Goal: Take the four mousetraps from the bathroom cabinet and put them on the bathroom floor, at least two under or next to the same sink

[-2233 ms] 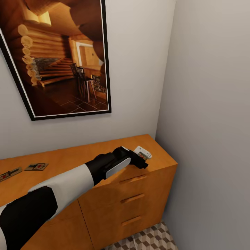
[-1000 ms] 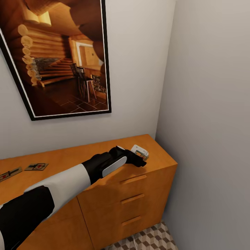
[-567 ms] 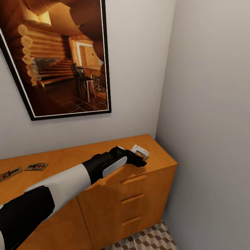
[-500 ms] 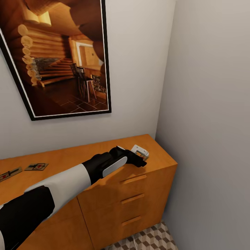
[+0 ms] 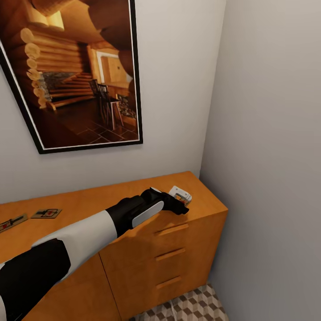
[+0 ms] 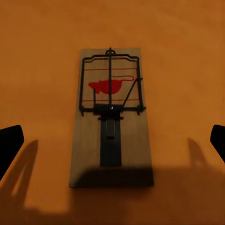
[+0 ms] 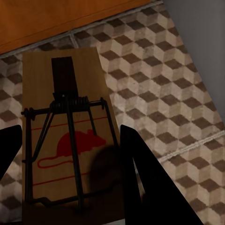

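Head view: the left tool [image 5: 180, 206] sits over a mousetrap [image 5: 182, 196] at the cabinet [image 5: 178, 249] top's end; two others [image 5: 47, 213] lie well to the left of it.

Left wrist view: fingers [image 6: 10, 145] spread either side of that trap; closing off-centre could skid it.

Right wrist view: the right tool [image 7: 70, 154] pinches a trap [image 7: 65, 140] above the floor [image 7: 164, 84]; a loose grip could drop it.

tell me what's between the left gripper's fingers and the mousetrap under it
Nothing but bare orange cabinet top. In the left wrist view the mousetrap lies flat, clear wood on both sides between it and the open fingertips.
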`<state>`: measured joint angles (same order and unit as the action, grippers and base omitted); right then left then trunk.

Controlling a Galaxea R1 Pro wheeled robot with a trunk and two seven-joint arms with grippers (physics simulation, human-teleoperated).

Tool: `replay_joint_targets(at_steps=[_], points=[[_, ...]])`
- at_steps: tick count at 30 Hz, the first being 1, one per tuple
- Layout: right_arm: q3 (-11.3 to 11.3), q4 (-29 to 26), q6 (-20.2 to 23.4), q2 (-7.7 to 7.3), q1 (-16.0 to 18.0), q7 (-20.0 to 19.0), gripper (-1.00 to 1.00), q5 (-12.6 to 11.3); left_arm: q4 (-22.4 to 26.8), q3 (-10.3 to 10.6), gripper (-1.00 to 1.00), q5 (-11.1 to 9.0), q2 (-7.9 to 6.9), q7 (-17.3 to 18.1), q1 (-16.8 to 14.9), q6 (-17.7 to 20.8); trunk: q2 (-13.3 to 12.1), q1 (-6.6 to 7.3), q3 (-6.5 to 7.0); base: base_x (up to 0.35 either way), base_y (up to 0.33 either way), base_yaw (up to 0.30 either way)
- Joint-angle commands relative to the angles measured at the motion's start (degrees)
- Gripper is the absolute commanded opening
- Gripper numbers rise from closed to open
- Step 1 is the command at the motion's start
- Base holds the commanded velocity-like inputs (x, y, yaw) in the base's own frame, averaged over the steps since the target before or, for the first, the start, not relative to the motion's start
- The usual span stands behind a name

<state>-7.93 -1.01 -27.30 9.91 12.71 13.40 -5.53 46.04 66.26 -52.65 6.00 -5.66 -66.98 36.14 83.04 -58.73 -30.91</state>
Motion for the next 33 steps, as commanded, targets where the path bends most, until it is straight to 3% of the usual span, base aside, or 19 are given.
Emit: replay_joint_targets(at_steps=[1,33], points=[[-0.5,0.0,-0.2,0.02,0.0,0.1,-1.0,-0.7,0.1,0.2,1.0,-0.6,-0.05,-0.6,-0.1,0.1,0.0,0.0,-0.11,0.0,0.0,0.0],[-0.5,0.0,-0.3,-0.07,0.0,0.1,-1.0,-0.7,0.0,0.3,1.0,-0.6,-0.02,-0.7,-0.1,0.1,0.0,0.0,-1.8,0.0,0.0,0.0]])
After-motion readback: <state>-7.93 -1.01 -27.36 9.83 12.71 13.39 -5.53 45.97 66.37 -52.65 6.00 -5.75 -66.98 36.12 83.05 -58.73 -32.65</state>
